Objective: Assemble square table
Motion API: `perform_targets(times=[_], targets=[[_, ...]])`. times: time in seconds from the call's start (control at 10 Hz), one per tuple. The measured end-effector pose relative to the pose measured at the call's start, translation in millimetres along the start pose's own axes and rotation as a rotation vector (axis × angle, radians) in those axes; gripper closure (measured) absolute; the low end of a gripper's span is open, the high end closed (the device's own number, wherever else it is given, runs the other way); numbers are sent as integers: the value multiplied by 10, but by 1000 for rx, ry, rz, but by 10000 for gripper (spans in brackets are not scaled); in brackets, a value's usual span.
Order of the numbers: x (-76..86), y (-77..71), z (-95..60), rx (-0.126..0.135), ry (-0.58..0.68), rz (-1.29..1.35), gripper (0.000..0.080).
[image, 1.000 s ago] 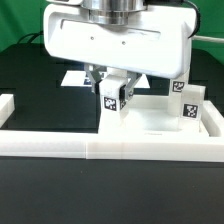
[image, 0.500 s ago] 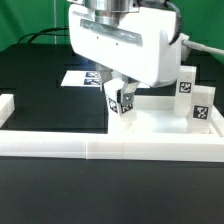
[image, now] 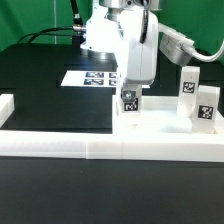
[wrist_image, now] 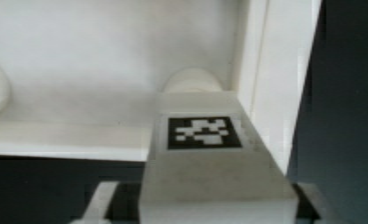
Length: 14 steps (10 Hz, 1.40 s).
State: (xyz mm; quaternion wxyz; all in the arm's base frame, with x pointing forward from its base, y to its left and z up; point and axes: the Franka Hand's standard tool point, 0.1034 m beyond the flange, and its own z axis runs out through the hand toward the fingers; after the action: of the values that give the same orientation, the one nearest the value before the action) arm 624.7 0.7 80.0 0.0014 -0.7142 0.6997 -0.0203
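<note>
surface: black table (image: 45, 85) | on it: white border wall (image: 60, 146) along the near edge, short wall piece (image: 6, 106) at the exterior view's left | marker board (image: 92, 77) lying flat farther back | white slab (image: 160, 118) resting against the wall, at the exterior view's right
</note>
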Motion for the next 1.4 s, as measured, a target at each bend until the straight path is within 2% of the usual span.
perform_targets(times=[0.2, 0.4, 0.5, 0.6, 0.7, 0.8, 1.1, 1.2, 1.3, 1.4], targets=[[-33, 7, 0, 2, 3, 167, 508], [-32, 11, 7, 1, 3, 117, 502], [-36, 12, 1, -3, 3, 89, 312], [-61, 10, -70, -37, -16, -94, 191], [-129, -12, -130, -49, -3, -251, 191], [-190, -15, -129, -32, 1, -387, 155], [-168, -8, -119, -34, -2, -588, 151], [-147, -28, -121, -13, 3, -699, 150], [-72, -14, -96, 26, 15, -827, 150], [17, 28, -54, 33, 13, -937, 150]])
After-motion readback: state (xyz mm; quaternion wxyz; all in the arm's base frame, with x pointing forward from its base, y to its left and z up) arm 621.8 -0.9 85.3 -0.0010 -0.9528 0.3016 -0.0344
